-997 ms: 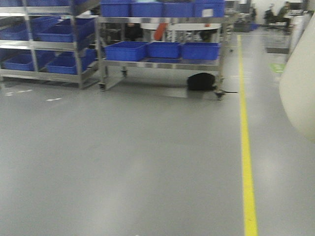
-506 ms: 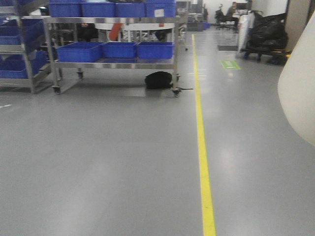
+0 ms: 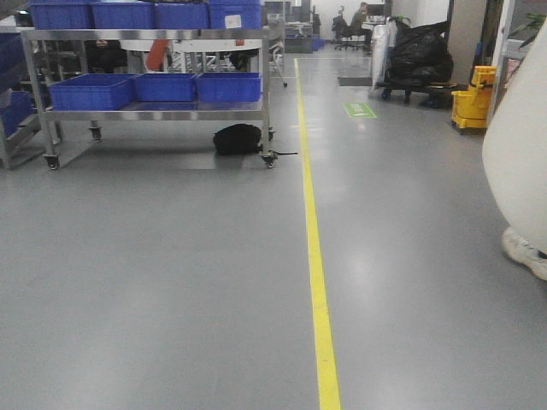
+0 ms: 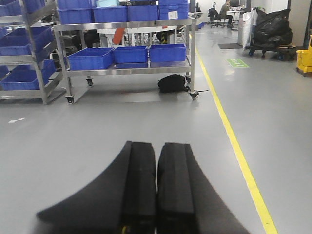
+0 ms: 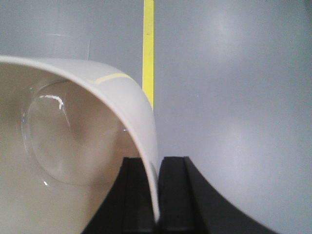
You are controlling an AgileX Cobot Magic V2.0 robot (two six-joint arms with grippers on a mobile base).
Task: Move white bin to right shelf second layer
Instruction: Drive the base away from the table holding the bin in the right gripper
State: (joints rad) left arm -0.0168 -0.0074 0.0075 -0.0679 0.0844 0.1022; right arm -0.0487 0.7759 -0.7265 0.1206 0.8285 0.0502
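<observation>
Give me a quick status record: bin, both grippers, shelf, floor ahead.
bin: white bin, off the floor, at the right edge of the front view
right gripper: shut on the bin's wall at the rim
left gripper: shut, empty
right shelf: ahead to the left, blue crates on both visible layers
under shelf: black bag
floor: yellow line runs ahead past the shelf's right end
placed: not yet

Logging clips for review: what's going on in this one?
The right gripper is clamped on the wall of the white bin, holding it above grey floor near a yellow line. The left gripper is shut and empty. A steel rack of blue crates stands ahead; the bin is not shelved yet.
</observation>
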